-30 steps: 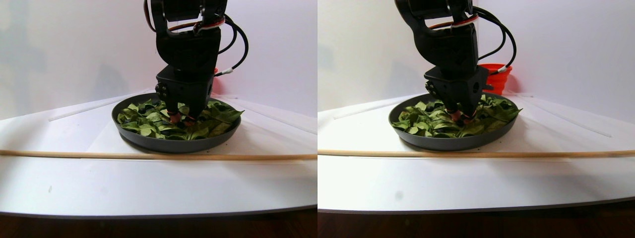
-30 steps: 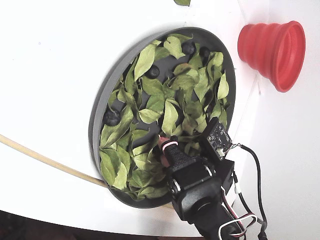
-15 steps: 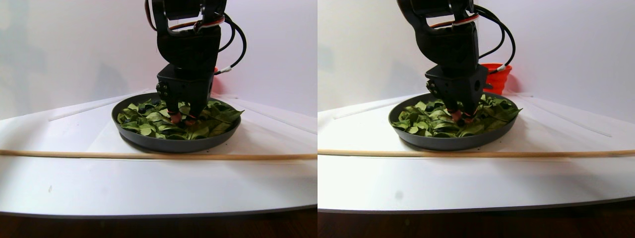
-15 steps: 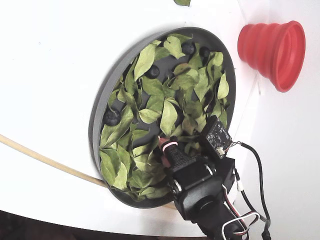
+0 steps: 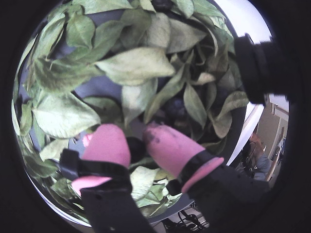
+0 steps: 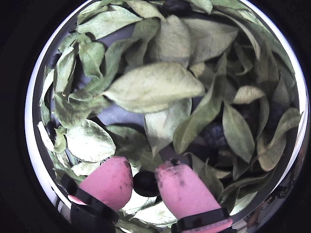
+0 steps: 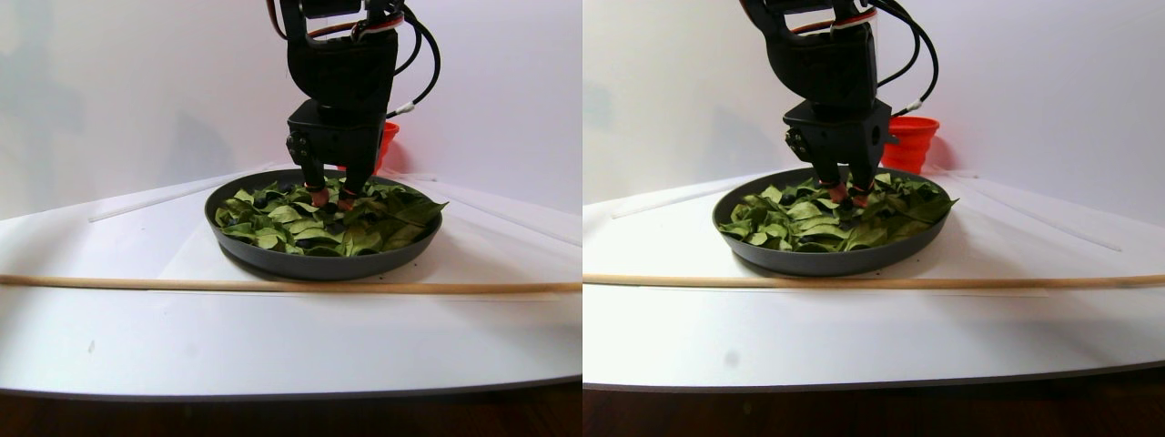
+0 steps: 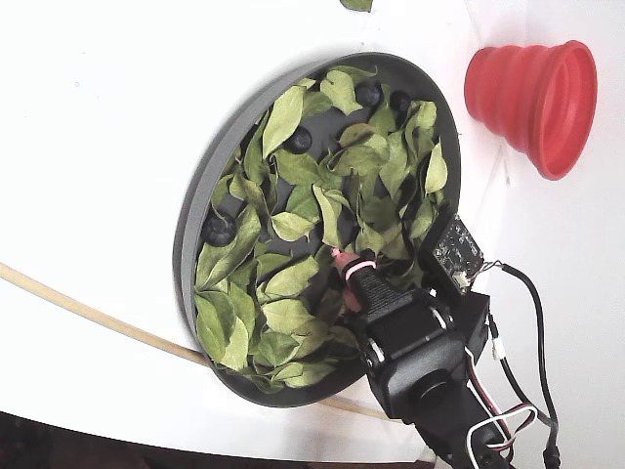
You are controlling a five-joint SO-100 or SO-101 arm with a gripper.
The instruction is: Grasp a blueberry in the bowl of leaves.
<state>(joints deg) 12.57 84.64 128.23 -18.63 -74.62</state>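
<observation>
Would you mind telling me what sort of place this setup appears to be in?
Probably an indoor lab or workshop bench: a white table against a plain wall, staged with a bowl of leaves, a red cup and a cabled robot claw.
</observation>
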